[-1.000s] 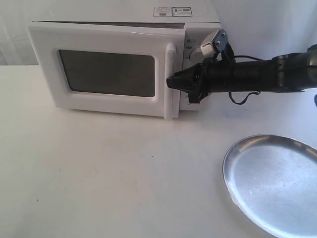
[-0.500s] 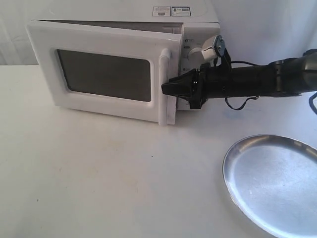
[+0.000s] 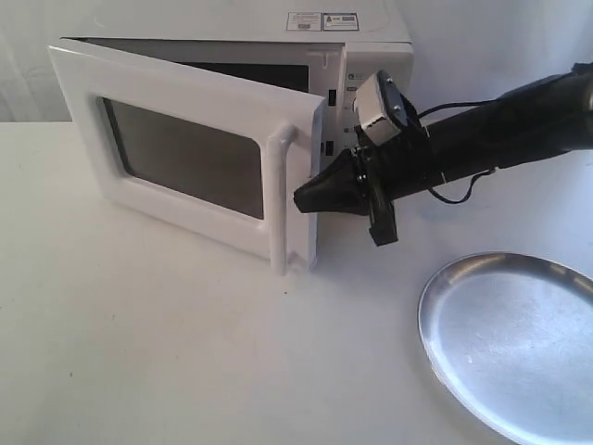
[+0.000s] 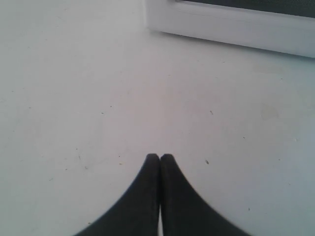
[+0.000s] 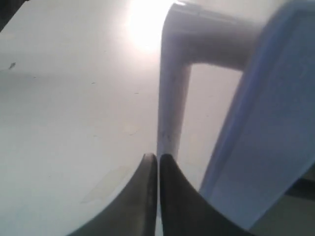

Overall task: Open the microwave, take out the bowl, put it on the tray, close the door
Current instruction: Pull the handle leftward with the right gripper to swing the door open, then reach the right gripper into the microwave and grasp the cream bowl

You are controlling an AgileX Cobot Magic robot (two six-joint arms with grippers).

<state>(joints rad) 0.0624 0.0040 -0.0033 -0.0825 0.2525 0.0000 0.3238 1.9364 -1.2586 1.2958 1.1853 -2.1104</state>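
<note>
The white microwave [image 3: 361, 42] stands at the back of the table with its door [image 3: 176, 88] swung partly open. My right gripper [image 3: 301, 198] is shut, and its black tips sit against the inner side of the vertical white handle [image 3: 277, 199], between handle and door. The right wrist view shows the same: the gripper [image 5: 158, 157] shut with nothing between its fingers, touching the handle [image 5: 172, 98] next to the door face [image 5: 266, 123]. The silver tray [image 3: 556, 278] lies at the front right. The bowl is hidden. My left gripper [image 4: 159, 157] is shut over bare table.
The dark opening of the microwave cavity [image 3: 250, 72] shows behind the door's top edge. In the left wrist view, a white lower edge of the microwave [image 4: 226, 27] lies ahead of the left gripper. The left arm is not seen in the exterior view.
The door has swung further open, its handle edge coming forward and to the left. My right gripper has followed it, moving forward and tilting down.
</note>
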